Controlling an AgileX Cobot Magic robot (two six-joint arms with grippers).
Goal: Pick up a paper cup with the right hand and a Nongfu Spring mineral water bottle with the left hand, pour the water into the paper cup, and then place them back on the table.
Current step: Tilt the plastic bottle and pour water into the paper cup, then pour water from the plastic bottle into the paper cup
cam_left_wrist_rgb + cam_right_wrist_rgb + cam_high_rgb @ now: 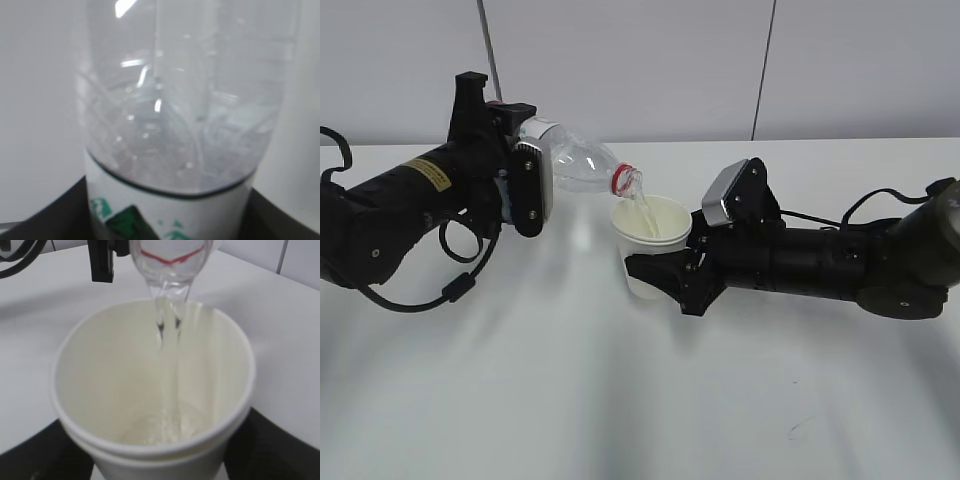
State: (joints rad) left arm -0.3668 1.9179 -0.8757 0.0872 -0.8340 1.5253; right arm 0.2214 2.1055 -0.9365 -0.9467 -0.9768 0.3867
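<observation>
Right now my left gripper (525, 190) is clamped around the labelled middle of the Nongfu Spring mineral water bottle (578, 163), which lies tipped almost level with its red-ringed mouth angled down over the paper cup (648, 248). My right gripper (660, 275) is closed on the cup's lower wall, holding it upright just above the white surface (620, 400). Water (167, 335) falls in a thin stream from the bottle's mouth down the cup's cream inside.
</observation>
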